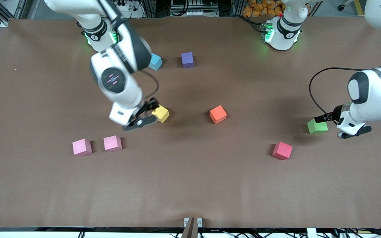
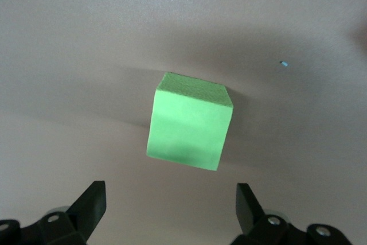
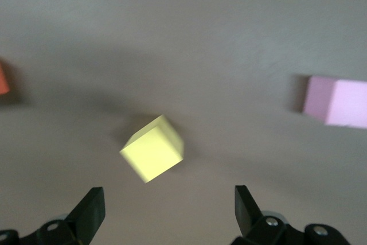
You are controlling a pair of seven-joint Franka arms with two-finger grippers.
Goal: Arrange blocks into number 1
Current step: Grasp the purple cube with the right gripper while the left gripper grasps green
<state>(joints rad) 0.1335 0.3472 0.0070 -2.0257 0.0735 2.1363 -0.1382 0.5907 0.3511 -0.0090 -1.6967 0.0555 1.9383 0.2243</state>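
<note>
Currently, in the front view, the blocks lie scattered on the brown table (image 1: 190, 185). The right gripper (image 1: 148, 114) hangs just beside the yellow block (image 1: 161, 114), on the side toward the right arm's end of the table; its fingers are spread and hold nothing. The orange block (image 1: 218, 114) sits toward the left arm's end from the yellow one, well apart. Two light pink blocks (image 1: 82, 147) (image 1: 112, 143) lie nearer the camera, side by side with a gap between them. The blue block (image 1: 155, 61) and purple block (image 1: 187, 59) lie nearest the robot bases. The red block (image 1: 282, 150) lies between the orange and green blocks, nearer the camera than both. The left gripper (image 1: 354, 132) hangs just beside the green block (image 1: 317, 126), at the left arm's end.

In the left wrist view, the green block (image 2: 189, 123) lies centred ahead of the spread fingers (image 2: 92, 202), clear of both. Its faces appear roughly square to the jaw line.

In the right wrist view, the yellow block (image 3: 152, 148) lies ahead of the open fingers (image 3: 92, 207), offset toward one finger and rotated so a corner faces the jaws. Judged from this, the right gripper needs centring and a wrist turn before closing; the left gripper is the better aligned.
</note>
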